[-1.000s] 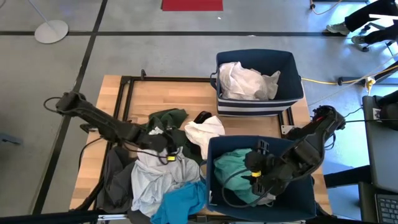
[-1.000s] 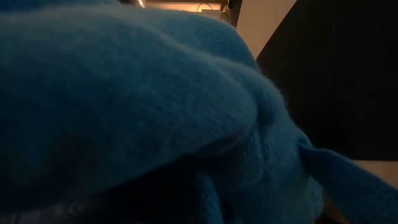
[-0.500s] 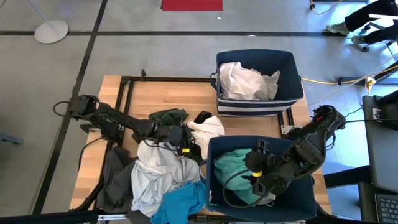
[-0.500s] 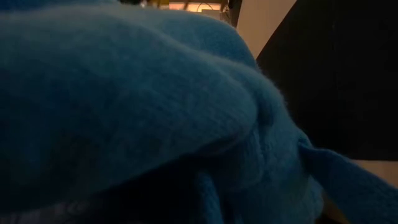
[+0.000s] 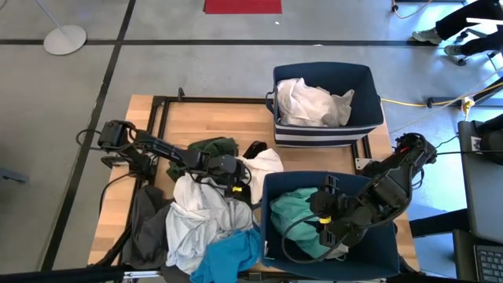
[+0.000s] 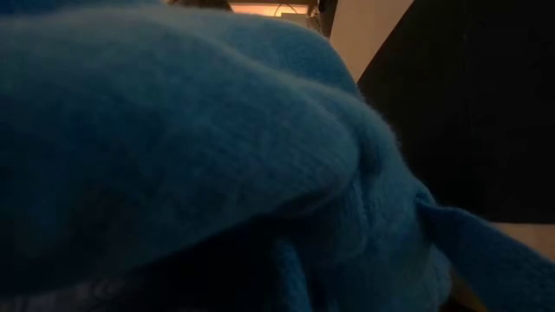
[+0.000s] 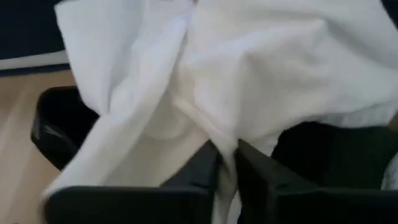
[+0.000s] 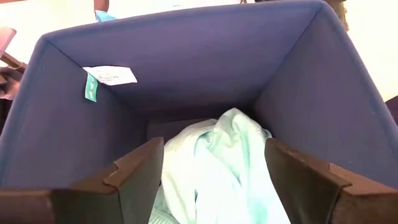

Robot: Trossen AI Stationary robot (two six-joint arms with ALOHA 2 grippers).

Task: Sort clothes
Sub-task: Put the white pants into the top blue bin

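The clothes lie heaped on the table's near left: a light grey garment, a teal blue one, a charcoal one and a dark green one. A white garment lies beside the near bin's left wall. My left gripper is at its left edge, shut on it. My right gripper hangs open inside the near navy bin, its fingers either side of a turquoise garment without touching it. The teal blue garment fills the low view. My left gripper pinches a raised fold of the white garment between its two fingers, which stand almost together with a thin strip of cloth between them. The fingers come slanting down from the table's left. The rest of the garment lies slack on the table ahead of them.
A second navy bin at the far right holds white clothes. A small black item lies by the white garment. Bare wood shows at the far left. A black frame runs round the table.
My left gripper has reached toward the table's right edge, from over the light grey garment to the white garment's left edge. The dark green garment lies about as it did. My right arm has kept still.
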